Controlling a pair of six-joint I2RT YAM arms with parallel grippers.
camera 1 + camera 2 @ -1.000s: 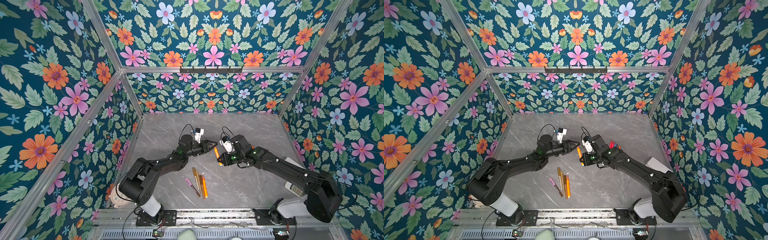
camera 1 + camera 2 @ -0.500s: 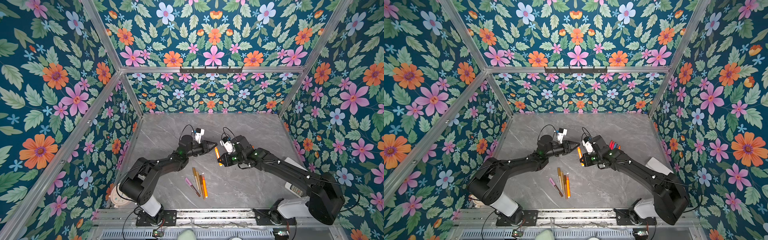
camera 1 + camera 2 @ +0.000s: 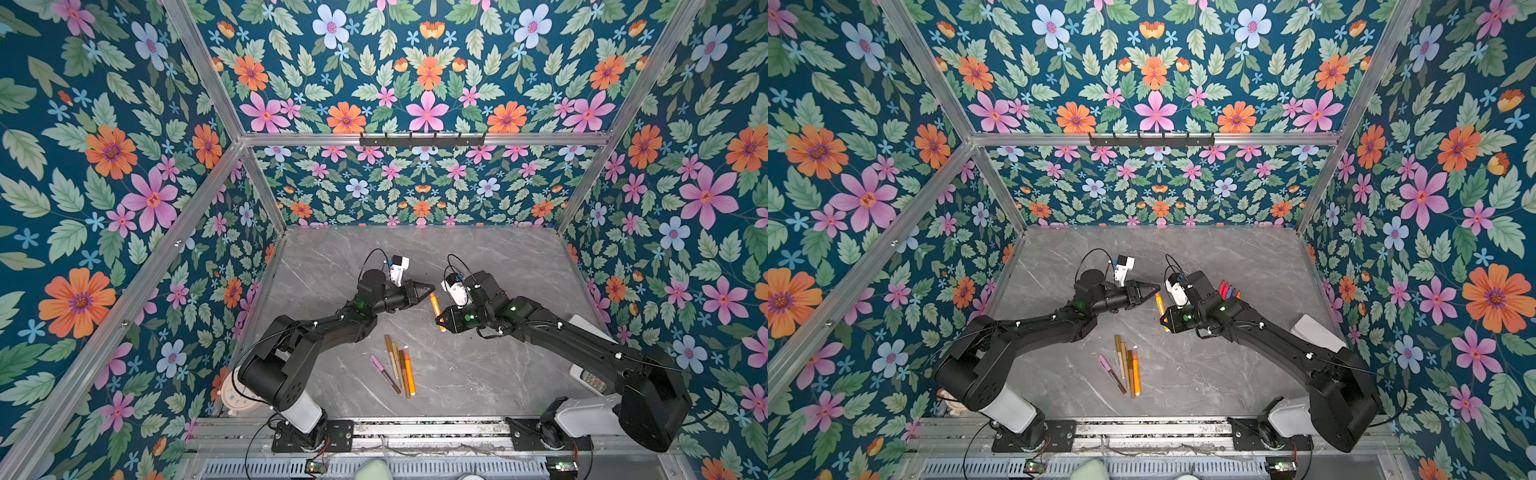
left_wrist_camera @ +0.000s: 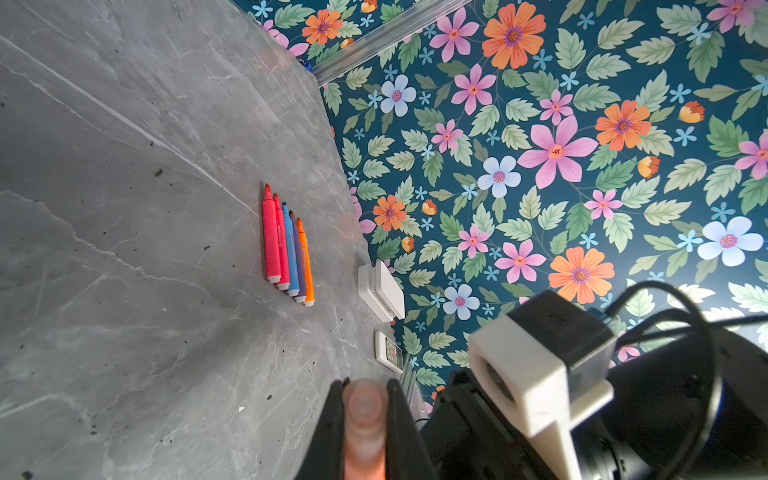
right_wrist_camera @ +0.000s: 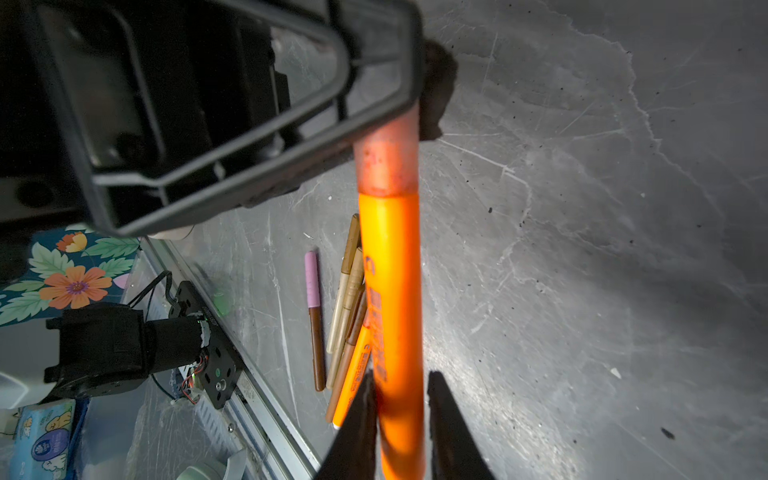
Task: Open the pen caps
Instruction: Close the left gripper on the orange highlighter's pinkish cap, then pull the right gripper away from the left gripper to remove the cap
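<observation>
Grey marble tabletop (image 3: 478, 257), flowered walls on three sides. An orange pen (image 5: 390, 291) is held clear of the surface over the middle of the table. The left gripper (image 3: 430, 287) is clamped tight on the orange cap (image 5: 386, 166) at one end of that pen, and the cap is still seated on the barrel. The right gripper (image 5: 401, 376) straddles the opposite end. One finger lies against the barrel and a slim gap shows at the other, so a firm grip cannot be confirmed. A cluster of loose pens (image 3: 397, 365) lies on the table in front of the orange pen. A row of pens (image 3: 1227, 289) lies to its right.

Grey marble tabletop (image 3: 478, 374) with loose pens (image 3: 402, 368)
</observation>
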